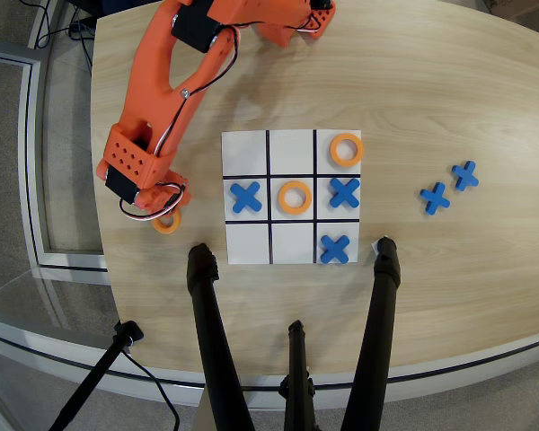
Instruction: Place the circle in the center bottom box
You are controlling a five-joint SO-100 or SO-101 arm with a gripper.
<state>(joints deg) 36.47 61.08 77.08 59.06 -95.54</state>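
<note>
An orange ring [168, 223] lies on the wooden table left of the grid sheet [248, 239], partly hidden under my gripper [164, 205]. The gripper points down right over it; the arm hides its fingers, so I cannot tell how the jaws stand. The grid's middle cell in the row towards the orange base [292, 151] is bare white. Two more orange rings sit on the grid, one in the centre cell [294, 197] and one in the far right cell of the base-side row [346, 149].
Blue X pieces lie in three grid cells [245, 197] [344, 192] [335, 248]. Two more X pieces [435, 197] [465, 175] lie on the table to the right. Black tripod legs [208, 314] [383, 287] reach in from the bottom edge.
</note>
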